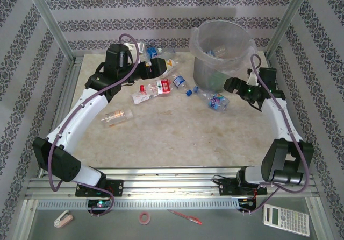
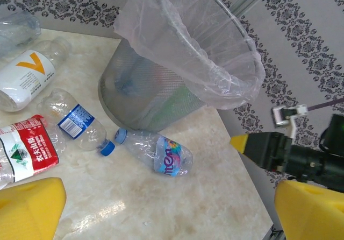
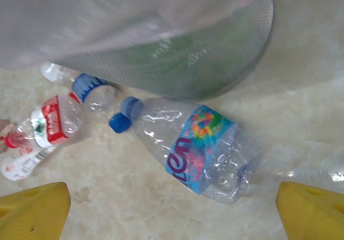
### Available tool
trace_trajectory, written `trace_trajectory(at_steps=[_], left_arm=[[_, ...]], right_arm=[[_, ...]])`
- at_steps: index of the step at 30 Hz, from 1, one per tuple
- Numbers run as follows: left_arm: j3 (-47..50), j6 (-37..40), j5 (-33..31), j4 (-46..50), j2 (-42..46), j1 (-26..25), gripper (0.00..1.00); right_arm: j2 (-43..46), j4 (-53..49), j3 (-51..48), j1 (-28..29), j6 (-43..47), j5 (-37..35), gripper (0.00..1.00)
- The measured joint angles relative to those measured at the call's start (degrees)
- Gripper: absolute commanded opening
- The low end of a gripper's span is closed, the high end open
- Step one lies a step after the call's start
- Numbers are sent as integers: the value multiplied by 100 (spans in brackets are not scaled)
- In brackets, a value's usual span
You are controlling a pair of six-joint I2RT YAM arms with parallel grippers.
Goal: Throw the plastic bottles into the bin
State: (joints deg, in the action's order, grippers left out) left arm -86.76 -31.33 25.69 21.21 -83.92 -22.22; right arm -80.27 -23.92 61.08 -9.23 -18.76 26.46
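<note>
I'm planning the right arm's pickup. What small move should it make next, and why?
Probably lower the right gripper straight down over the bottle with the rainbow label. Its jaws stand open and hold nothing, and that bottle lies on the table just below them, framed between the two fingertips in the wrist view, close beside the bin.

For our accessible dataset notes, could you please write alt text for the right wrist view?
A crumpled clear bottle with a multicoloured label and blue cap lies on the marbled table beside the mesh bin, ahead of the open yellow jaws of the right gripper. Left of it lie a blue-labelled bottle and a red-labelled bottle.
</note>
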Motion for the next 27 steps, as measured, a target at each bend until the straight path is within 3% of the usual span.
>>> trace_trajectory(at_steps=[13, 27], left_arm=[[-608, -39, -22, 46, -116, -142, 100], [-382, -59, -181, 136, 74, -146, 100]], right_arm=[[-1182, 623, -66, 190, 83, 2, 97], [-1969, 678, 129, 610, 420, -138, 96]])
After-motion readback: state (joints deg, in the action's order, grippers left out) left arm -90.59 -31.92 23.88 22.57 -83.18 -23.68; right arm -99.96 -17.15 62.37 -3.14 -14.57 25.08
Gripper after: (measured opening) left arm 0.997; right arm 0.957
